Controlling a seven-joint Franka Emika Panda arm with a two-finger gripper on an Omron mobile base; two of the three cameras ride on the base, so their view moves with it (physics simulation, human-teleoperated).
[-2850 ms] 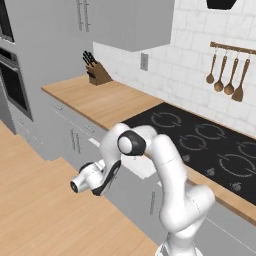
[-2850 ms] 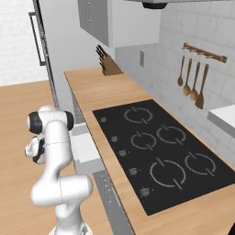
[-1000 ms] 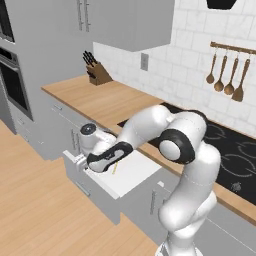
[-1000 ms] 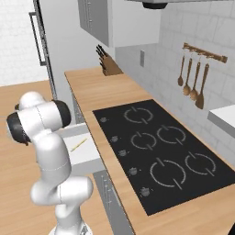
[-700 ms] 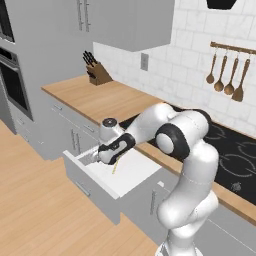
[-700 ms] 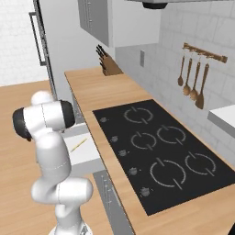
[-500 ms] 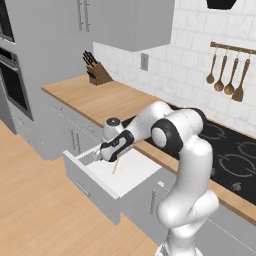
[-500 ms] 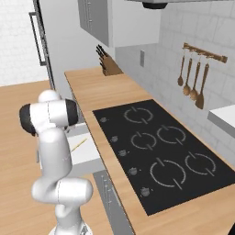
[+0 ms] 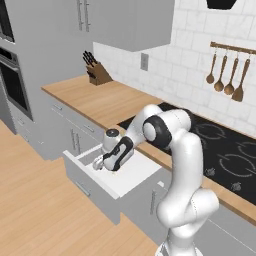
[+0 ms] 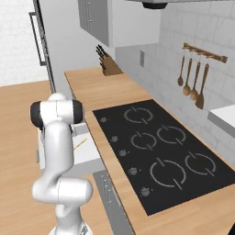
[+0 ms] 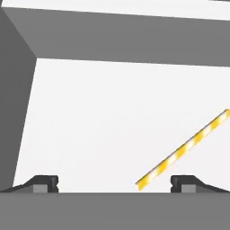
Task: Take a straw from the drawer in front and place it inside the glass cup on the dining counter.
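Note:
The drawer (image 9: pixel 88 184) stands pulled out below the wooden worktop, its white floor (image 11: pixel 112 108) bare but for a straw. The straw (image 11: pixel 182 150), striped yellow and white, lies slantwise on that floor; it also shows as a thin yellow line (image 10: pixel 80 143) beside the arm. My gripper (image 11: pixel 114 184) is open and hangs inside the drawer (image 10: pixel 88 155), pointing down at its floor. The straw's near end lies between the fingertips (image 11: pixel 45 182), close to the right one, touching neither. From the left base camera the gripper (image 9: pixel 100 164) sits low over the drawer's left part. The glass cup and dining counter are out of view.
A black cooktop (image 10: pixel 156 156) is set in the worktop (image 9: pixel 105 102) right of the drawer. A knife block (image 9: pixel 96 74) stands at the back, utensils (image 9: pixel 227 75) hang on the wall, and a wall oven (image 9: pixel 15 82) is at the left. Wooden floor (image 9: pixel 40 215) lies before the cabinets.
The drawer has come further out since the earliest frames. My hand has swung from its front to above its interior and has sunk a little toward the floor in the last second.

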